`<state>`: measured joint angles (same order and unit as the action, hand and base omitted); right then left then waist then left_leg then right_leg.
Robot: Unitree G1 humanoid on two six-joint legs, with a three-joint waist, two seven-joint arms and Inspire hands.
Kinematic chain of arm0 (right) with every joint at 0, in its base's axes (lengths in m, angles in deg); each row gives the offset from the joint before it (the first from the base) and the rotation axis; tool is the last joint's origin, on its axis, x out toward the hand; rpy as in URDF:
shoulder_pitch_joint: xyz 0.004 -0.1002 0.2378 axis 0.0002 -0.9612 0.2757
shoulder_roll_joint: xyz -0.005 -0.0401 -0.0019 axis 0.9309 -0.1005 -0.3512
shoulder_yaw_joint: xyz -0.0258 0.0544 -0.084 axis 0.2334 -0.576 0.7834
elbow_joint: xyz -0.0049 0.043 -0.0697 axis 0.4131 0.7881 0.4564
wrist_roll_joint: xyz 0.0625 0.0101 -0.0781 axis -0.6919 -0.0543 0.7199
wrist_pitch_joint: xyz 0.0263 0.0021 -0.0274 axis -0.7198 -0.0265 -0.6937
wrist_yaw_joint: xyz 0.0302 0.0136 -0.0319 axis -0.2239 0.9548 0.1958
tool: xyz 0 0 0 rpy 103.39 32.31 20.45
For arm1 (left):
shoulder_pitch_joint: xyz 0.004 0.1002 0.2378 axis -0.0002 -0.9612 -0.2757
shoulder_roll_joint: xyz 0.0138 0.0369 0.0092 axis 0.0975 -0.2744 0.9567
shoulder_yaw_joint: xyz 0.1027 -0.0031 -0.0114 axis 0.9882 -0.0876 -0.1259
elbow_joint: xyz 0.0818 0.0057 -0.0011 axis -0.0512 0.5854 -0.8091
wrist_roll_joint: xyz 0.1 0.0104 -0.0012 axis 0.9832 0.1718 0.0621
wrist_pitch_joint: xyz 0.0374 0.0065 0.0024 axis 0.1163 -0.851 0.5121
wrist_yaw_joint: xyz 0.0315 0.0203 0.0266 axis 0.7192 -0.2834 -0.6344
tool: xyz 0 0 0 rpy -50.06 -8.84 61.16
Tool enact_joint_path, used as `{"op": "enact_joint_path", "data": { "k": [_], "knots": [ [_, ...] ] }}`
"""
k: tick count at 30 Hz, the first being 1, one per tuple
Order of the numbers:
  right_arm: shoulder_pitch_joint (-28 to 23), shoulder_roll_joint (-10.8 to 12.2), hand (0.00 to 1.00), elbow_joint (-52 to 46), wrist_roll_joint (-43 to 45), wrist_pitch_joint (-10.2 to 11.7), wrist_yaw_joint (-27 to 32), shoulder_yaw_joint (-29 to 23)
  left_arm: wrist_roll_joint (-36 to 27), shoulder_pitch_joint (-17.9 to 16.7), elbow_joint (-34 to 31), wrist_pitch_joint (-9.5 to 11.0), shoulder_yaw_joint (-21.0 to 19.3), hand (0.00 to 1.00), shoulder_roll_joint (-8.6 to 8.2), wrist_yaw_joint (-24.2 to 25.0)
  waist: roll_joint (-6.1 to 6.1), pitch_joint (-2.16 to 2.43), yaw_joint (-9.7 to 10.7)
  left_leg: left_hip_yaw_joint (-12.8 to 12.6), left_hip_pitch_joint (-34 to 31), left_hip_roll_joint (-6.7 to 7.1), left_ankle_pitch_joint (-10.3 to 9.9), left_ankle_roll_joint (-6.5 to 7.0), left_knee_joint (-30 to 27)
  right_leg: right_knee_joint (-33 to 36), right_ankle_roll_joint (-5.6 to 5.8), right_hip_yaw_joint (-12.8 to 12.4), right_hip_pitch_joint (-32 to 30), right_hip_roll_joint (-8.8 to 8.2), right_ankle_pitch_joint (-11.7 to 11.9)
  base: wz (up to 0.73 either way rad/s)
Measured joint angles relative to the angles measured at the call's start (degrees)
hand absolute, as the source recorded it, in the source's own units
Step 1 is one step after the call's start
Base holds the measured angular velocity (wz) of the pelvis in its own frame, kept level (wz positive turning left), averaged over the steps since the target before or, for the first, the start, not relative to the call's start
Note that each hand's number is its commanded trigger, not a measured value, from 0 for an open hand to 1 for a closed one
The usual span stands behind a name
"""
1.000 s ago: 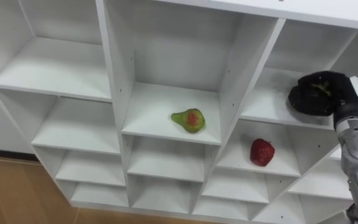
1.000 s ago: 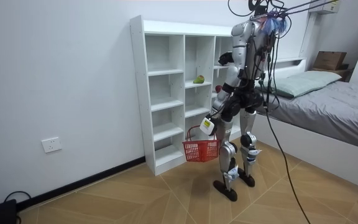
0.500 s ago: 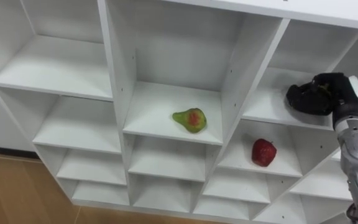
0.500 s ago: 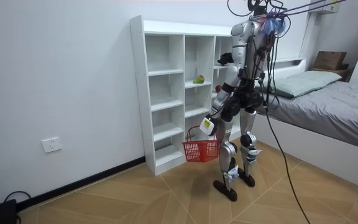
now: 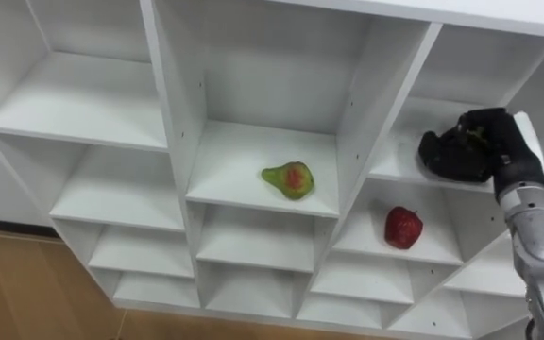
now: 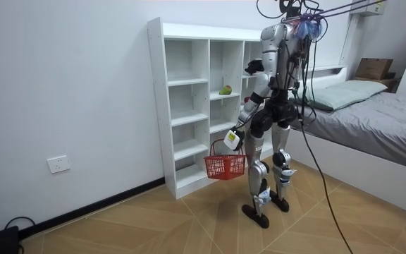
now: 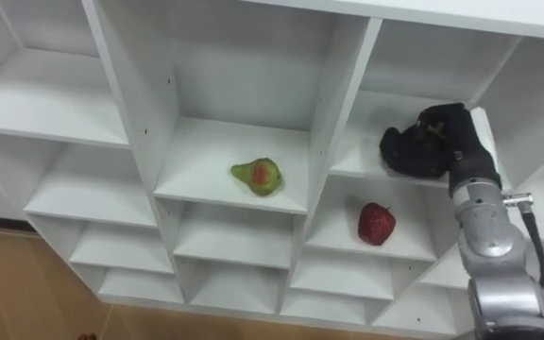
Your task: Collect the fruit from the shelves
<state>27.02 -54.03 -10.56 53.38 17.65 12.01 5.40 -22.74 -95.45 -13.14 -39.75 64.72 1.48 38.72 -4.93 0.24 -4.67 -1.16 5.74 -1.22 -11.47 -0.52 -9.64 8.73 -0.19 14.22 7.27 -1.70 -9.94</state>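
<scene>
Two fruits: pear (image 5: 288,179) on a middle shelf of the closet (image 5: 166,142); red fruit (image 5: 403,228) one column right, a shelf lower.
Right hand (image 5: 461,151): raised before the shelf above the red fruit, forearm roughly level, fingers curled into a fist.
Left hand (image 6: 232,139): low by the thigh, clasping the basket (image 6: 225,166) handle.

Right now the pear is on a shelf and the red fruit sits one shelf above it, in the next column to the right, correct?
No. The red fruit sits one shelf below the pear, not above it, as the left eye view shows. It is in the next column to the right.
</scene>
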Motion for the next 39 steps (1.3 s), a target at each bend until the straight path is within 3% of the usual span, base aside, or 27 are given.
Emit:
{"op": "enact_joint_path", "data": {
  "k": [4,9,13,15,17,20,24,30,31,36,39],
  "knots": [
    [-1.50,1.00,1.00,-3.41,0.08,0.04,-2.77,0.83,-0.10,0.50,0.09,1.60,-0.06,1.00,-0.04,0.07,0.50,-0.24,0.01,-0.91,-0.03,-0.10,0.00,0.00,0.02,0.10,-0.05,-1.23,-0.45,0.09,0.03,-0.12],
    [-3.95,1.79,1.00,-7.31,-0.46,0.28,-4.61,2.41,-2.38,0.04,0.05,1.89,0.81,1.00,-0.01,0.07,0.84,-0.03,-0.11,-2.93,0.05,-0.48,-0.04,-0.02,0.37,0.41,-0.32,-3.07,-1.43,0.44,0.29,-0.19],
    [-8.95,2.20,1.00,-14.28,-0.80,0.21,-10.31,5.65,-2.25,-0.04,0.11,1.96,0.92,1.00,0.17,0.11,1.40,-0.04,-0.09,-4.42,0.06,-1.03,-0.12,-0.16,0.53,0.99,-0.57,-4.15,-2.41,0.86,0.56,-0.18],
    [-11.06,2.21,1.00,-14.57,-0.75,-0.25,-13.98,8.17,-2.28,0.55,0.22,2.00,1.09,1.00,0.18,0.11,1.44,-0.07,0.00,-4.59,0.01,-1.09,-0.12,-0.18,0.52,1.03,-0.62,-4.46,-2.47,0.89,0.59,-0.08],
    [-13.10,2.29,1.00,-15.39,-0.50,-2.48,-18.52,10.64,-2.38,1.38,0.24,2.29,1.67,1.00,0.10,0.14,1.68,-0.14,-0.20,-5.05,-0.59,-1.07,-0.11,-0.17,0.43,1.52,-0.71,-4.69,-3.45,0.82,0.64,-0.11],
    [-13.77,2.26,1.00,-17.78,-0.07,-3.01,-22.23,10.91,-2.51,1.89,0.14,2.49,1.89,1.00,0.18,0.16,1.97,-0.20,-0.19,-5.06,-1.90,-0.99,-0.06,-0.09,0.09,2.11,-0.72,-4.80,-4.87,0.64,0.70,-0.06],
    [-13.68,2.30,1.00,-18.77,0.01,-3.01,-24.32,10.93,-2.69,2.03,-0.03,2.96,2.26,1.00,0.30,0.35,1.73,-0.07,-0.22,-4.92,-2.37,-1.04,-0.01,-0.14,-0.22,1.96,-0.76,-4.99,-5.30,0.71,0.71,0.00],
    [-13.55,3.79,1.00,-18.68,0.02,-3.01,-25.79,13.96,-3.39,4.37,0.08,3.44,4.16,1.00,0.30,0.35,0.37,-0.21,-0.54,-4.82,-3.24,-1.02,0.02,-0.14,-0.41,1.91,-0.73,-4.76,-6.12,0.68,0.68,0.02],
    [-13.46,4.24,1.00,-18.31,-0.02,-2.99,-25.93,15.05,-3.43,4.93,0.48,3.72,4.93,1.00,0.30,0.36,0.26,-0.41,-0.55,-4.78,-3.30,-1.02,0.02,-0.13,-0.46,1.94,-0.74,-4.73,-6.14,0.67,0.68,0.00],
    [-13.67,4.32,1.00,-17.62,0.05,-3.06,-26.56,17.59,-3.43,6.86,1.07,3.90,8.24,1.00,0.24,1.77,0.24,-0.77,-0.34,-4.75,-5.21,-1.02,-0.02,-0.11,-1.29,2.07,-0.76,-4.62,-7.38,0.61,0.71,0.01],
    [-13.61,4.73,1.00,-15.46,0.04,-3.07,-26.35,17.63,-3.48,7.23,-0.34,3.88,9.82,1.00,0.17,2.66,1.02,-0.83,-0.20,-4.27,-6.70,-1.10,-0.02,-0.11,-1.69,2.20,-0.87,-4.00,-8.59,0.65,0.97,0.06]
  ]
}}
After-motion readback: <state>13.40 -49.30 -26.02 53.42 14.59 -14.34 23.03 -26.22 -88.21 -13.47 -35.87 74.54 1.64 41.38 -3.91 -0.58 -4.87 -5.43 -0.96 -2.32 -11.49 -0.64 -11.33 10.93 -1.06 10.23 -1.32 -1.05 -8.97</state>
